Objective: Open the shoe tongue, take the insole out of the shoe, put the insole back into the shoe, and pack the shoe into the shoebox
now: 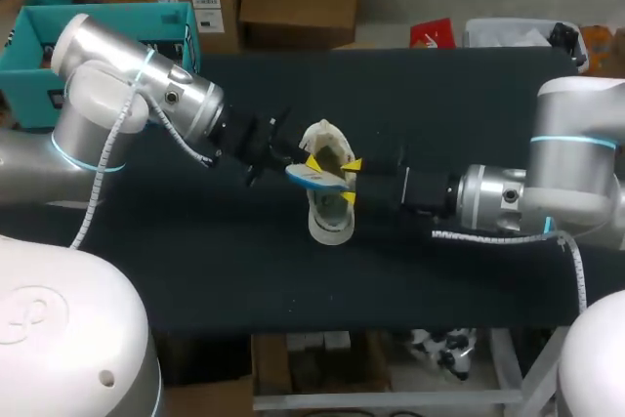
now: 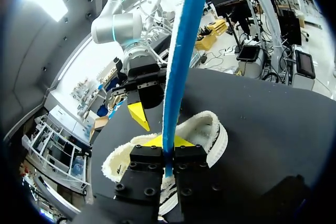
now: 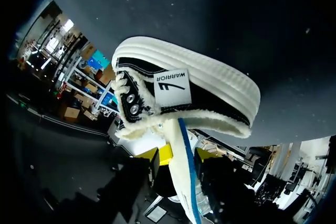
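Left gripper [image 2: 169, 144]: jaws pinching the insole [image 2: 181, 51] by one end, edge-on, with the rest sticking out ahead of the grip. It looks like thin foam, light and floppy. I expect it to buckle if pushed end-on, so grip close to the leading end and feed it in at a slant.

Just ahead, the shoe [image 2: 212, 129] sits on the dark surface [image 1: 439, 104], centre of the head frame. Fleecy lining, soft collar, likely light enough to skid if nudged. Brace it at the heel rim.

Beyond it is the right gripper [image 1: 349, 181], coming in from frame right, jaws spread at the shoe's side. I can't tell whether they touch it.
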`<state>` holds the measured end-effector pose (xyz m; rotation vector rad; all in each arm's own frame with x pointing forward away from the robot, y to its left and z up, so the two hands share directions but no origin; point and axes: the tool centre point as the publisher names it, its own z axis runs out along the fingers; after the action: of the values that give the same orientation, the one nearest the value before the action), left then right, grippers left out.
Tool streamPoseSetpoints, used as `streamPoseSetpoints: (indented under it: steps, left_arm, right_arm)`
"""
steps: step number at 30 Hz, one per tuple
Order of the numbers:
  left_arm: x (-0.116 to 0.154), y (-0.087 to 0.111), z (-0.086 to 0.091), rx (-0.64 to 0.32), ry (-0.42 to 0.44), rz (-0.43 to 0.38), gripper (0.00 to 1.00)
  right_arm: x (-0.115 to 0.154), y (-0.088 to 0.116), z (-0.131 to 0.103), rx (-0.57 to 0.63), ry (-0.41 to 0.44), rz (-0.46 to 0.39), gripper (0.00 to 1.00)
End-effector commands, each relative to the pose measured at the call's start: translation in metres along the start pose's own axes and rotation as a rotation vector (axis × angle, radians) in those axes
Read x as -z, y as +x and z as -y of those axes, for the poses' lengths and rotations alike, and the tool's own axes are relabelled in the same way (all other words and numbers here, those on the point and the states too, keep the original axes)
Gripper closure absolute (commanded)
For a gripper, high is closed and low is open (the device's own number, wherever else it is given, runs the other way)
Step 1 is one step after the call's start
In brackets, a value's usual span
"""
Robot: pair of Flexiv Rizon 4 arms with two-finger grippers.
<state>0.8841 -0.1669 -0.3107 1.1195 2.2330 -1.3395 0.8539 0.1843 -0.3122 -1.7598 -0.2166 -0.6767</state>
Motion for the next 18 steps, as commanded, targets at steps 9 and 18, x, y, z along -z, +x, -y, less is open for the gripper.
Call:
streamPoseSetpoints:
  steps: [9, 18]
  left_arm:
    - [-0.001, 0.002, -0.004, 0.019, -0.010, 0.021, 1.00]
    - [-0.008, -0.006, -0.029, 0.045, -0.014, 0.040, 1.00]
  right_arm:
    - [-0.009, 0.001, -0.006, 0.018, -0.006, 0.015, 1.00]
    - [-0.019, 0.007, -0.020, 0.022, -0.033, 0.038, 1.00]
